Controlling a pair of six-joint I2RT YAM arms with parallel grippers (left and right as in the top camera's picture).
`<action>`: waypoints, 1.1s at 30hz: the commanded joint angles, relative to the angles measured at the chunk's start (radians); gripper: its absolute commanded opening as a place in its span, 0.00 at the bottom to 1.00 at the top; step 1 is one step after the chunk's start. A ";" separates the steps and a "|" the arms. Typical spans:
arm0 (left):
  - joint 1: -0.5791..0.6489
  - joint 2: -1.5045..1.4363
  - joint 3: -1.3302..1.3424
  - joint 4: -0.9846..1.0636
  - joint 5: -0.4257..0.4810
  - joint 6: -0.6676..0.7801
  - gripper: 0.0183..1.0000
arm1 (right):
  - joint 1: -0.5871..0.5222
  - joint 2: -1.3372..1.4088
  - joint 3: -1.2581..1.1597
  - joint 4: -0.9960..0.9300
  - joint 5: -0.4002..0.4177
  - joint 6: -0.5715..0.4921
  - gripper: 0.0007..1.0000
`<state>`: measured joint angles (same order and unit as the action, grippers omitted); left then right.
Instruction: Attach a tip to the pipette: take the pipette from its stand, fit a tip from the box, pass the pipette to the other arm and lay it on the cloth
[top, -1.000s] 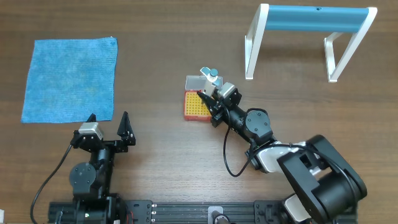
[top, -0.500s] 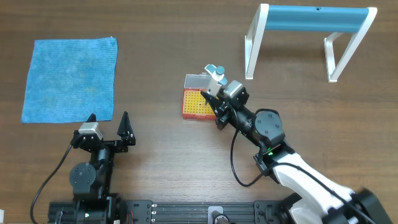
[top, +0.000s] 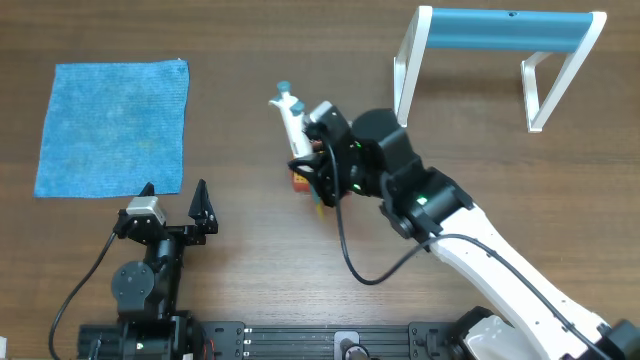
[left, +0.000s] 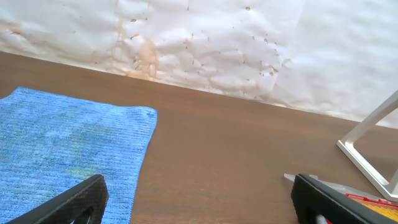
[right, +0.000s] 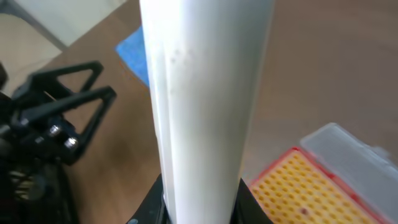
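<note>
The right claw (top: 312, 148) held the white pipette (top: 288, 114) tight, up off the desk (top: 255, 265) close by the yellow tip box (right: 303, 190), and the left claw (top: 174, 190) was wide open near the blue cloth (top: 112, 128).

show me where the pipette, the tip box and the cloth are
pipette (top: 291, 121), top view, on its white body
tip box (right: 297, 194), right wrist view, on the yellow tip rack
cloth (top: 112, 128), top view, on the middle of the blue fabric
</note>
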<state>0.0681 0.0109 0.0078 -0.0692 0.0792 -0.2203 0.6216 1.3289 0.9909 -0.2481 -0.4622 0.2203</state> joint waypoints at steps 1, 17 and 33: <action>-0.003 -0.006 -0.002 -0.006 0.004 0.016 0.95 | 0.006 0.007 0.025 0.120 -0.109 0.151 0.07; -0.003 -0.006 -0.002 0.024 0.150 -0.338 0.95 | 0.006 0.007 0.025 0.164 -0.133 0.505 0.07; -0.003 0.048 -0.002 0.317 0.405 -1.218 0.95 | 0.008 0.012 0.025 0.084 -0.354 0.511 0.08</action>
<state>0.0681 0.0151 0.0063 0.1650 0.3901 -1.3357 0.6243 1.3445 0.9947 -0.1722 -0.7387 0.7509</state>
